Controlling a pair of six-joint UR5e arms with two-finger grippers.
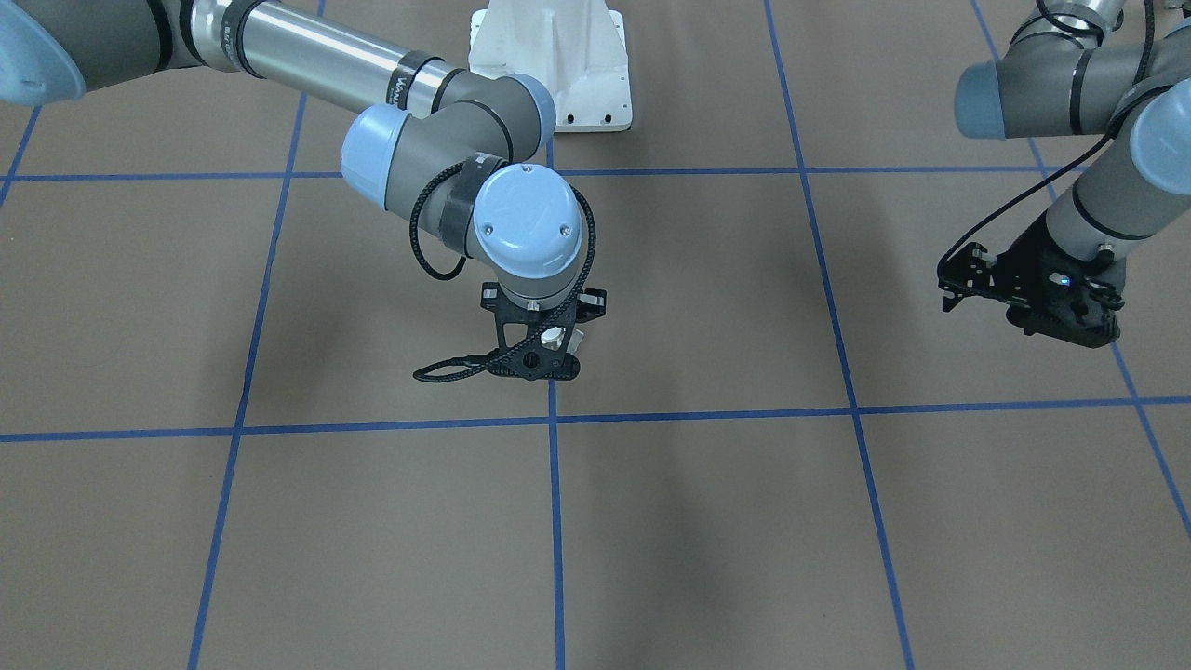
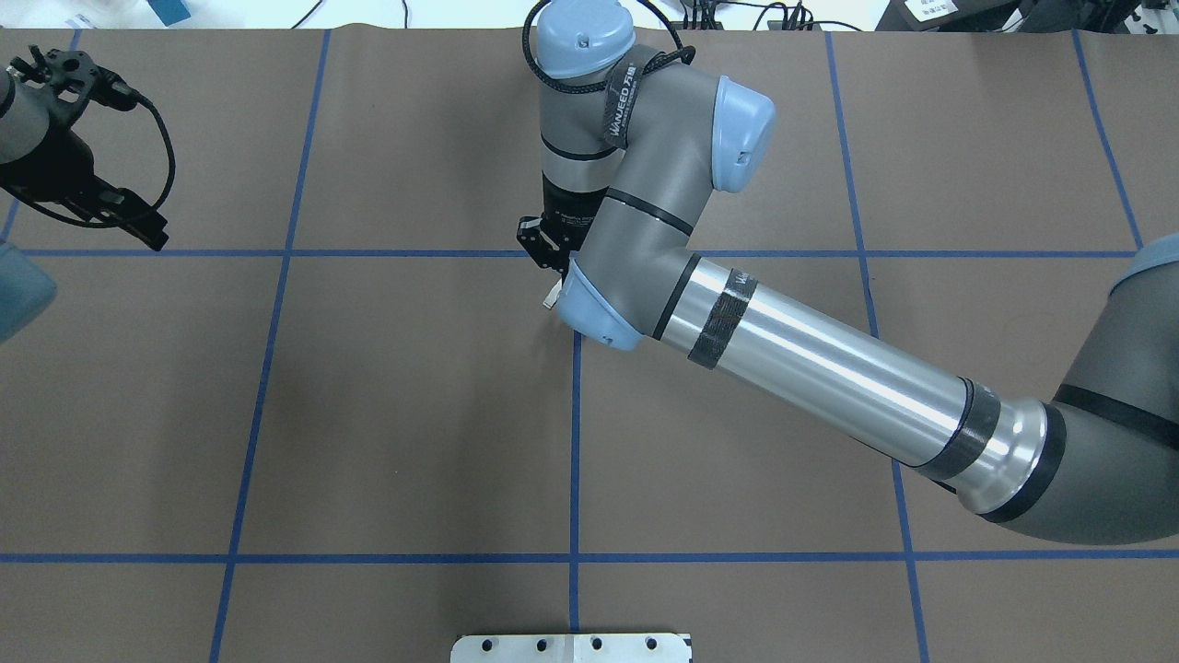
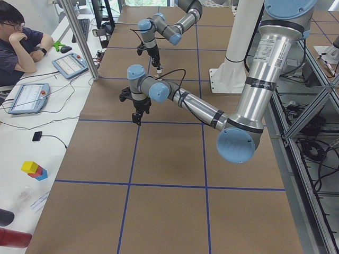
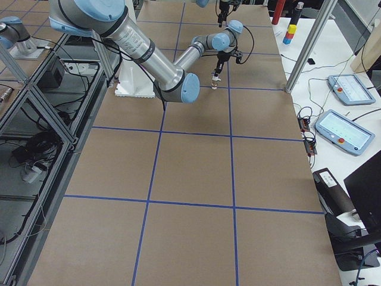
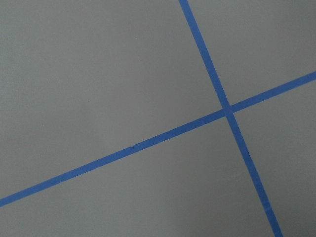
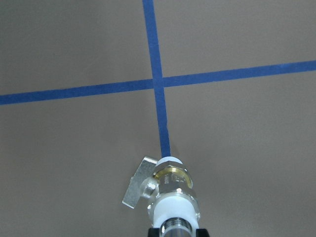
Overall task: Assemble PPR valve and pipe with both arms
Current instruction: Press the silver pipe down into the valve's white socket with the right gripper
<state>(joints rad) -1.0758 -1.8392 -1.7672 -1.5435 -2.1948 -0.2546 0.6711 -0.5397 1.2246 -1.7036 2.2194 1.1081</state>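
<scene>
Valve (image 6: 170, 185): likely rigid, light; best gripped at white collar. Right jaws clamp the slick pipe (image 6: 173, 227); left jaws' opening cannot be told.

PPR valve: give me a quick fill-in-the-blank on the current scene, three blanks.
The PPR valve hangs from the ___ arm's tool.
In the right wrist view, its handle sticks out toward the view's ___ edge.
In the left wrist view, the table shows only crossing tape coloured ___.
Missing words: right; left; blue.
</scene>
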